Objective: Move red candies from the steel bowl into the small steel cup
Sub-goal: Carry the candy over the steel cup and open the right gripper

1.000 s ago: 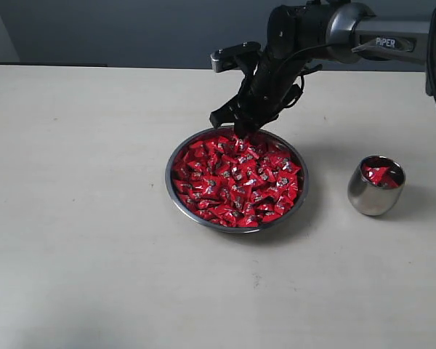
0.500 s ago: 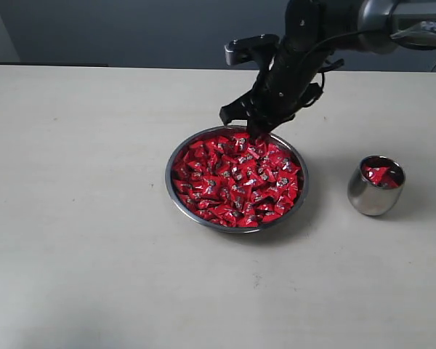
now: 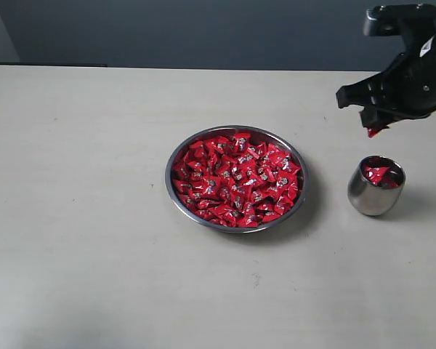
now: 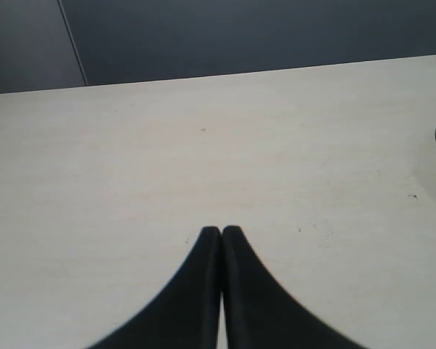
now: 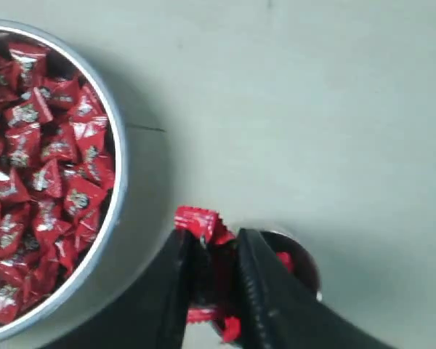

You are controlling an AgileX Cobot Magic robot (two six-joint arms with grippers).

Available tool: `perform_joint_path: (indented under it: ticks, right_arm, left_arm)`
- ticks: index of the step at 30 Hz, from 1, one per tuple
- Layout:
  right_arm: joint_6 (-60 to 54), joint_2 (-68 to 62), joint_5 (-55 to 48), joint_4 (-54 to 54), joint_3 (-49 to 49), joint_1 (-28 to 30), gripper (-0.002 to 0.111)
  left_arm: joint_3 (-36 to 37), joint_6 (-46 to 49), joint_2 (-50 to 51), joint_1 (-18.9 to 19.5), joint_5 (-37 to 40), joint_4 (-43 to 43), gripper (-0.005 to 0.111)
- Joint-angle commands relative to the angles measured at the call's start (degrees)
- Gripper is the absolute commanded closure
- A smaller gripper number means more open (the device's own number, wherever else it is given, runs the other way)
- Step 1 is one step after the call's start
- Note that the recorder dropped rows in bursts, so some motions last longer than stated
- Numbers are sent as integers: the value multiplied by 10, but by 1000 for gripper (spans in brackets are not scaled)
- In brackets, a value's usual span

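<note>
— One candy [image 5: 198, 222] was pinched between the fingers of the right gripper [image 3: 373, 125]. Its crinkled wrapper end poked out past the tips.

— And where did that gripper hang?

— Up in the air, over the small steel cup [image 3: 376, 195] without touching it. In the exterior view it sat slightly toward the cup's far side. The cup stood upright on the table [image 3: 80, 233], to the right of the steel bowl [image 3: 170, 182] and apart from it. A few red sweets already lay inside it.

— What about the other red candies [image 3: 236, 178]?

— They were heaped in the bowl, filling it nearly from rim to rim. The bowl rested near the middle of the table.

— And the left gripper [image 4: 221, 234]?

— Its jaws were pressed tight together, tip against tip, gripping nothing. It hovered over bare tabletop. Only a sliver of the bowl's rim showed at the edge of its wrist view.
</note>
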State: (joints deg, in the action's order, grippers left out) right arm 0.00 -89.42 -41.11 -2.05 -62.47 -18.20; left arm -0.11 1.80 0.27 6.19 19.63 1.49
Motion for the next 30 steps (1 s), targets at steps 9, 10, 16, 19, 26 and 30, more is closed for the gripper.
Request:
perform_joint_path:
  ticks: [9,10,16,19,26,30]
  right_arm:
    - [76,-42,-37,114,5,16,109]
    - [76,-49,-37,107,5,16,109]
    - [75,-72,-31,110,5,16,109]
    - [73,-72,-33,110,5,16,109]
    - [72,-72,-46,110,5,16,109]
    - [72,-72,-55,110,5,16,109]
  left_arm:
    - [1,-1,-3,0,-5,1,106]
    - [1,-1,-3,0,-5,1,106]
    - [1,-1,-3,0,-5,1,106]
    - [1,-1,-3,0,-5,1,106]
    - [1,-1,-3,0,-5,1,106]
    - [1,-1,-3,0,-5,1,106]
